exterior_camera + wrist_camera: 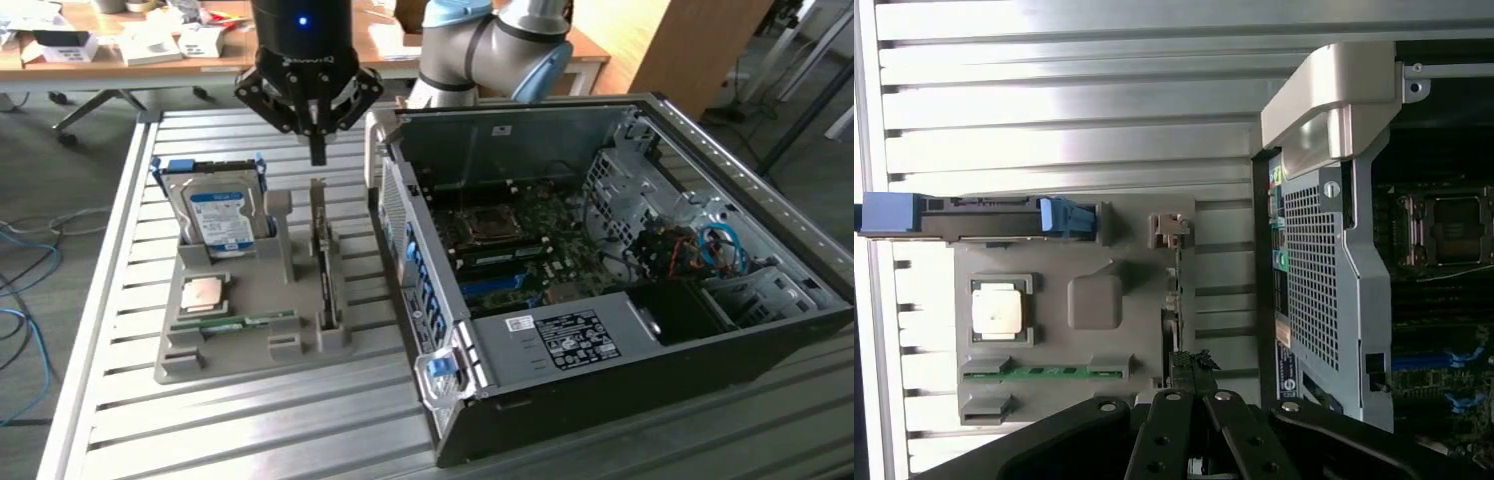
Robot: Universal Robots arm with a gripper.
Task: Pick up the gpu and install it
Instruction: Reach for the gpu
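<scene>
Slatted metal table (200,420); on it, grey parts holder (184,365) beside open computer case (534,410)

labels on the hard drive (220,215) and power supply (577,338) are unreadable.

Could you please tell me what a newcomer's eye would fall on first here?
The open computer case, motherboard exposed, dominates the exterior view's right. Beside it the black gripper hangs shut just above the gpu, which stands on edge in a gray holder. The hard drive with its blue-white label stands in that holder too, further to the exterior view's left.
</scene>
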